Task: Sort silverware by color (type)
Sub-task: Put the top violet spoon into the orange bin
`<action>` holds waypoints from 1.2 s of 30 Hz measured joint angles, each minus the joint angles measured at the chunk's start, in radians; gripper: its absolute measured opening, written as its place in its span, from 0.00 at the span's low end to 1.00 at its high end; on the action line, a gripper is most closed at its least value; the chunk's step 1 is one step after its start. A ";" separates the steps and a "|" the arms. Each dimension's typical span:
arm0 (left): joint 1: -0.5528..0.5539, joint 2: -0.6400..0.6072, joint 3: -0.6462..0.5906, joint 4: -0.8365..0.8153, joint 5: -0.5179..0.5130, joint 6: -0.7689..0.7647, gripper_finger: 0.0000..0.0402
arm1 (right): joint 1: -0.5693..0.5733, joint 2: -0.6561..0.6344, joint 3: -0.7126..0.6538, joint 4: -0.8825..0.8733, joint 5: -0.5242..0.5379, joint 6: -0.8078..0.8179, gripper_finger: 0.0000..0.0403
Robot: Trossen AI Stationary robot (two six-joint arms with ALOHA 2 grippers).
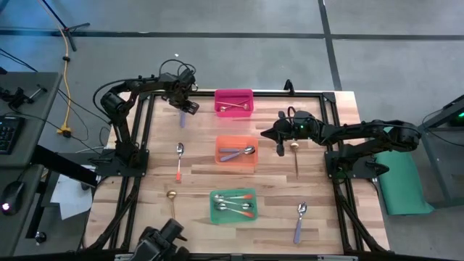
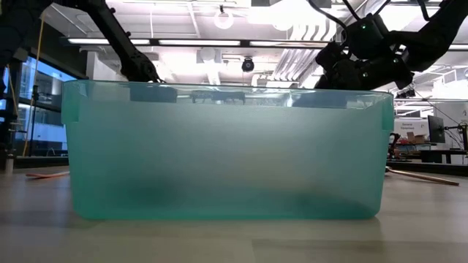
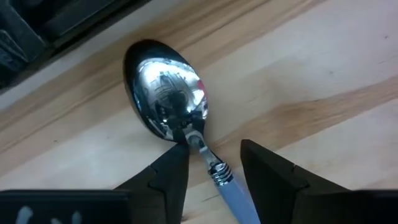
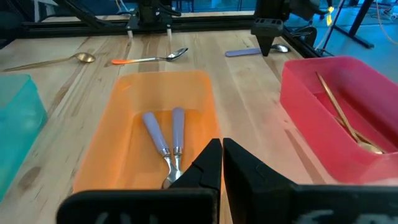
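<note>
Nearest the front edge of the wooden surface (image 1: 348,109) stands the green bin (image 1: 233,206), holding several spoons with orange-red handles (image 1: 233,203). Right of it a purple-handled spoon (image 1: 300,221) lies loose, and to its left a gold spoon (image 1: 172,201). Farther back, an orange-red-handled spoon (image 1: 179,160) lies left of the orange bin (image 1: 237,151), which holds two purple-handled spoons (image 4: 166,140).

Beside that bin's right side hangs the right hand (image 4: 221,163), its fingers nearly pressed together with nothing between them. A second gold spoon (image 1: 295,152) lies just in front of it on the bare wood.

Farthest back, the pink bin (image 1: 233,103) holds gold spoons (image 4: 346,124). Left of it, the left hand (image 3: 212,167) hovers low over another purple-handled spoon (image 3: 177,102), its fingers (image 3: 171,171) parted on either side of the neck, where bowl meets handle. They are not closed on it, and the spoon lies flat on the surface.
</note>
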State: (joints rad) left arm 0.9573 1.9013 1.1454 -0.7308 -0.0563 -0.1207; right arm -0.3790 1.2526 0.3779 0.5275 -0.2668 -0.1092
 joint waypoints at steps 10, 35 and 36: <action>-0.076 -0.038 -0.008 0.020 -0.031 0.200 0.13 | 0.000 0.000 0.000 -0.008 -0.003 0.024 0.00; -0.196 -0.216 -0.006 -0.032 -0.093 0.408 0.15 | 0.074 0.000 0.000 0.008 0.035 0.060 0.00; -0.180 -0.200 -0.006 -0.029 -0.091 0.411 0.18 | 0.074 0.000 0.000 0.008 0.035 0.060 0.00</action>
State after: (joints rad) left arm 0.7773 1.7016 1.1397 -0.7594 -0.1478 0.2905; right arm -0.3054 1.2526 0.3779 0.5354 -0.2314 -0.0490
